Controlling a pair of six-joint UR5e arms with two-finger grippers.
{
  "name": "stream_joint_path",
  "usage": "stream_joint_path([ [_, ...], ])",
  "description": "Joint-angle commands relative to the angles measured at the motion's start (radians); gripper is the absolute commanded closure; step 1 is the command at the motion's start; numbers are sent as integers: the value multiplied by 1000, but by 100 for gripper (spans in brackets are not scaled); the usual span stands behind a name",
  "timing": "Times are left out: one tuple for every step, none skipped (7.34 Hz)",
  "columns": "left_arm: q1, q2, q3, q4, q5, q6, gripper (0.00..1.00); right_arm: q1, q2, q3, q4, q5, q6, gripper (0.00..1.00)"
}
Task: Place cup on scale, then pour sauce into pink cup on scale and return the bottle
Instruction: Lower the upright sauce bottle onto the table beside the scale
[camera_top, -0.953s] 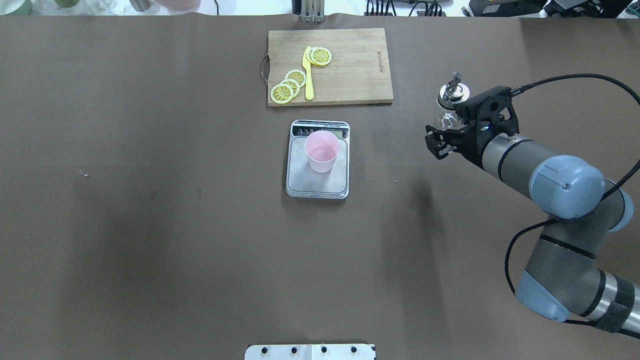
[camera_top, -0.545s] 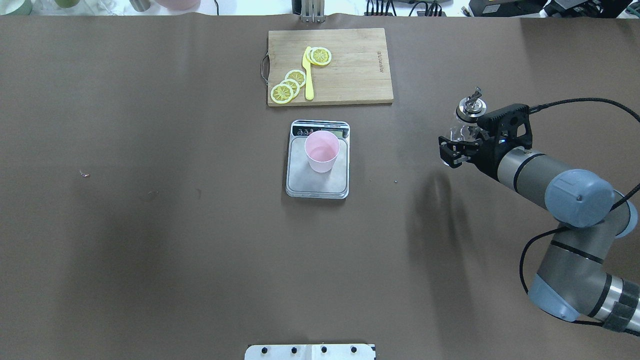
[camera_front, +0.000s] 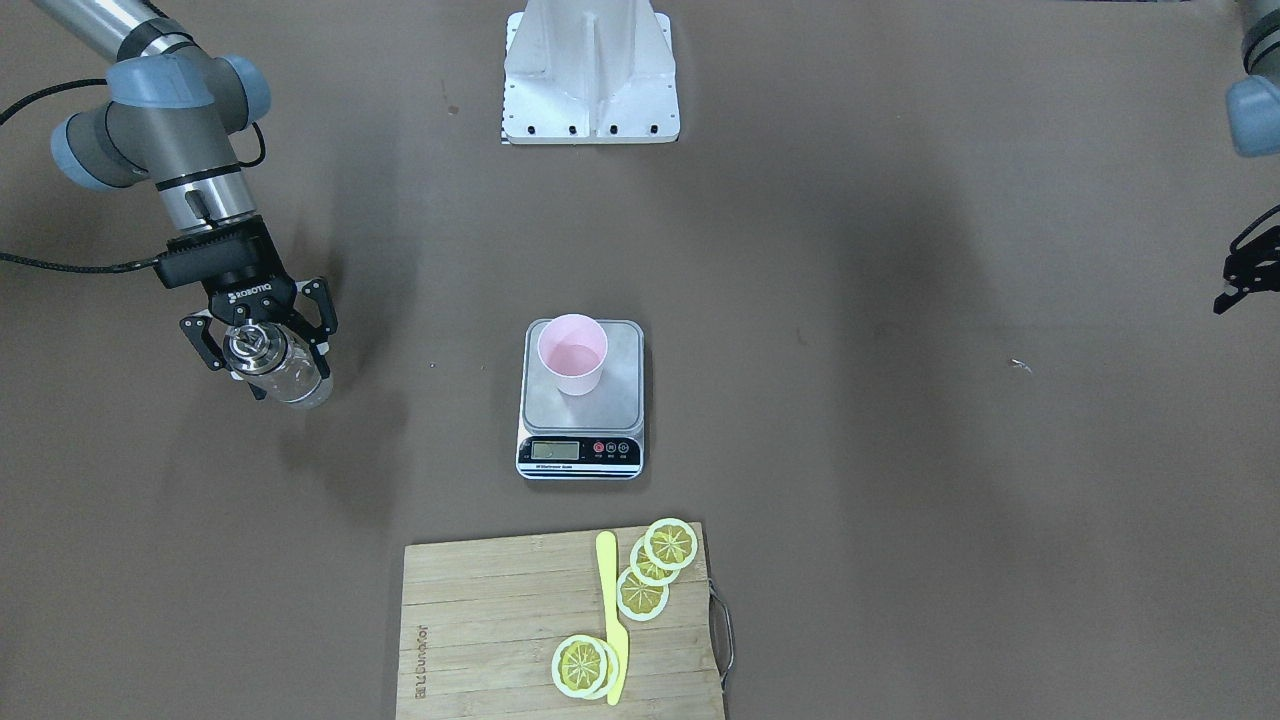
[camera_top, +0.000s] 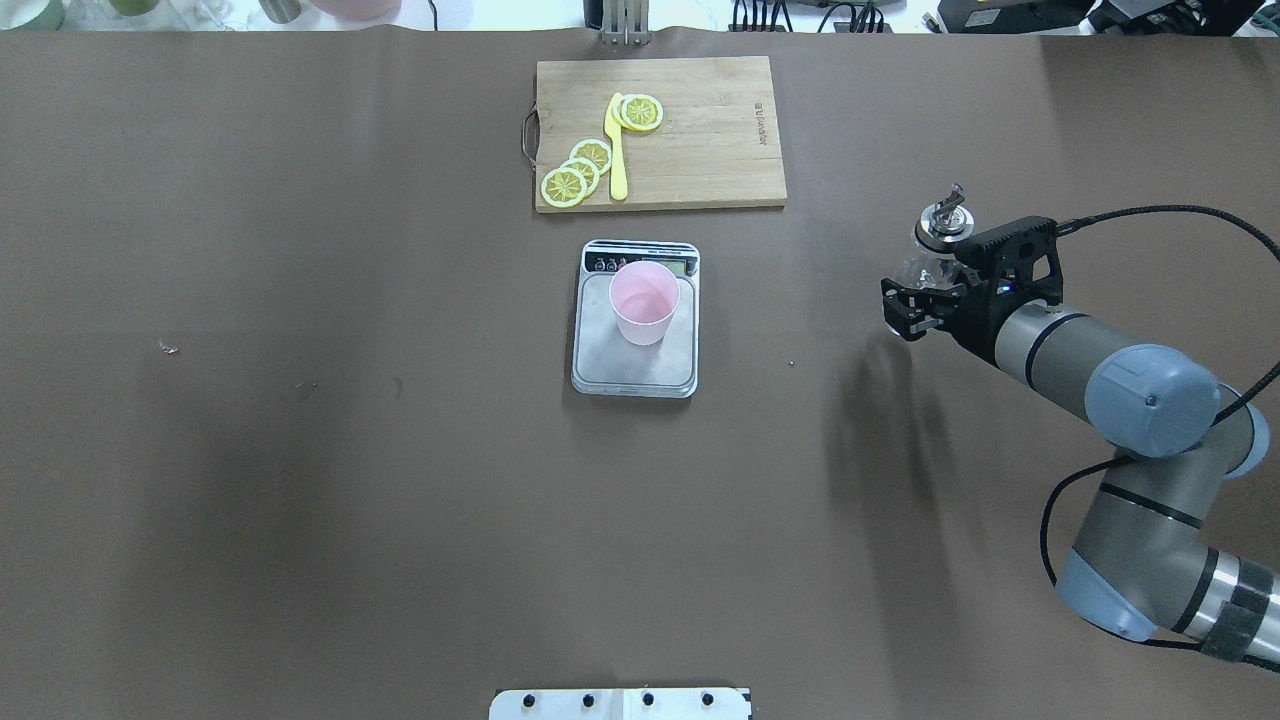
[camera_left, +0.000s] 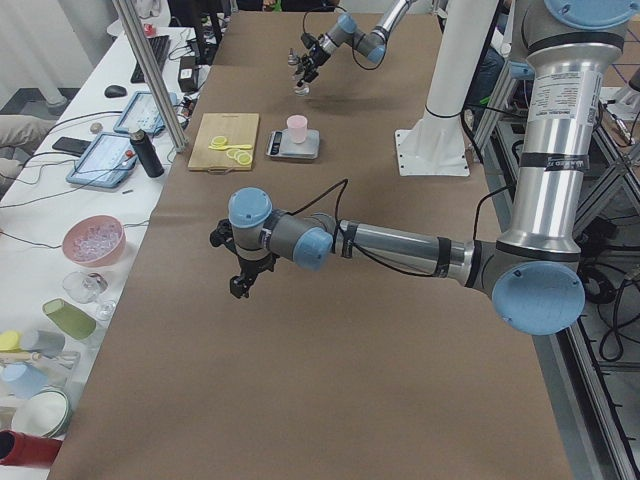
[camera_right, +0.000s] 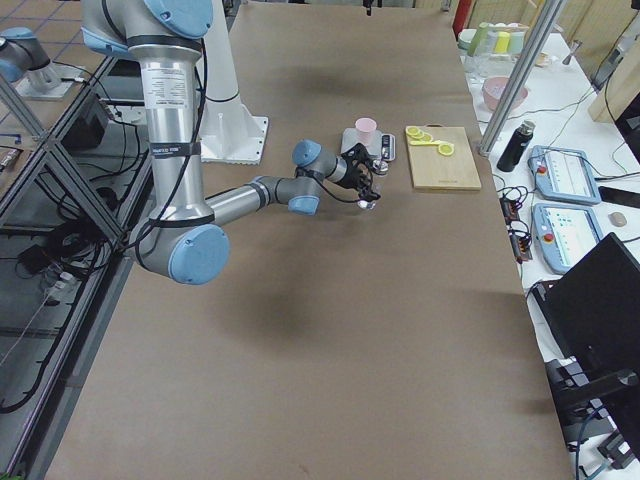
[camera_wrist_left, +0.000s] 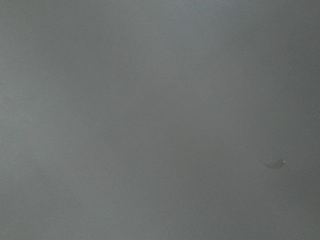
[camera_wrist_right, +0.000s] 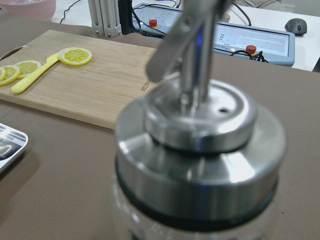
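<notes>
Between the right gripper's (camera_front: 262, 345) closed fingers, the small clear glass bottle (camera_front: 288, 380) with a silver pourer cap stands about upright. Bare brown table (camera_top: 300, 500) lies open all round it. Well apart, on the gripper's left, the pale-pink cup (camera_top: 644, 300) sits within the grey steel scale's (camera_top: 600, 365) edges.

Robotics laboratory: a robot arm (camera_left: 400, 245) is reaching over a paper-covered desk (camera_top: 300, 500) beside a white pedestal (camera_front: 592, 70). Control pendants (camera_right: 568, 235) and a laptop (camera_right: 600, 300) are lying on a side bench (camera_left: 40, 210), and aluminium framing posts (camera_left: 150, 78) are standing along its edge.
</notes>
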Motion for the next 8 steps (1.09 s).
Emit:
stream_joint_path([
  [0,2,0,0,0,0,2,-14,4,-9,0,-14,1,100],
  [0,2,0,0,0,0,2,-20,2,-11,0,-17,2,100],
  [0,4,0,-2,0,0,2,-23,4,-11,0,-19,1,100],
  [0,7,0,-2,0,0,2,-28,2,-13,0,-19,1,98],
  [0,7,-1,-2,-2,0,2,-38,4,-22,1,-40,1,98],
  [0,7,0,-2,0,0,2,-52,5,-26,3,-58,1,98],
  [0,7,0,-2,0,0,2,-55,5,-28,6,-58,1,98],
  [0,7,0,-2,0,-2,2,-57,7,-34,7,-58,1,98],
])
